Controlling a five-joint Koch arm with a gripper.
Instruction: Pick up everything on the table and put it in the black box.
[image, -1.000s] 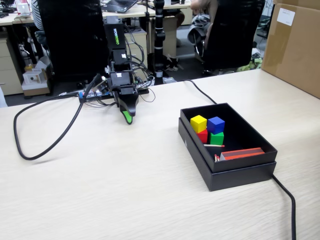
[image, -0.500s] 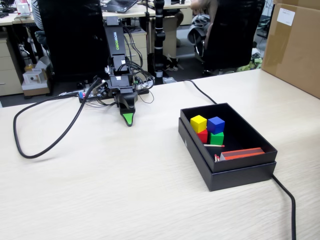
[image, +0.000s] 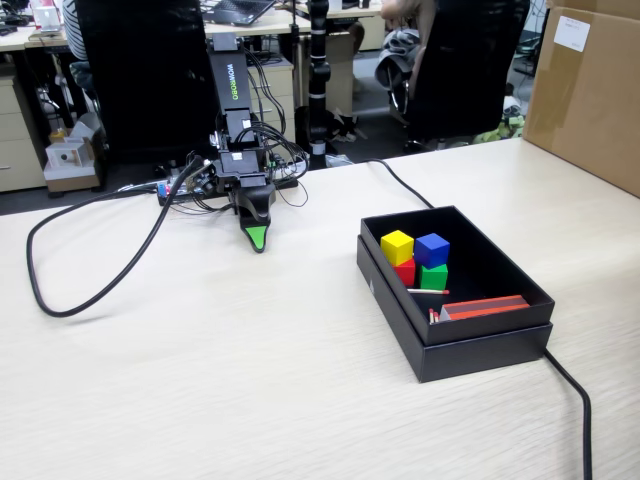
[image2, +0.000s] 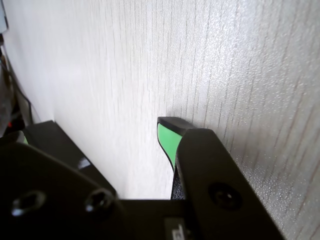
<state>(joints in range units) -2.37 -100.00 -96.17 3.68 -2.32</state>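
Four cubes lie together in the black box (image: 480, 355) at the right of the fixed view: yellow (image: 397, 246), blue (image: 432, 249), red (image: 405, 271) and green (image: 433, 277). My gripper (image: 256, 233) hangs point-down over the bare table (image: 250, 380), well to the left of the box and just above the surface. In the wrist view the gripper (image2: 95, 135) is open: the green-padded fingertip (image2: 167, 137) on the right has only pale tabletop beside it. The other jaw is a dark wedge at the lower left. Nothing is held.
Matchsticks and a red-orange packet (image: 485, 306) lie in the box's near end. A black cable (image: 90, 270) loops across the left of the table, and another cable (image: 570, 390) runs past the box's right corner. A brown carton (image: 590, 90) stands at the back right.
Over the first half second the arm shifted slightly at its base and the gripper turned a little over the same spot. Since then nothing has moved.
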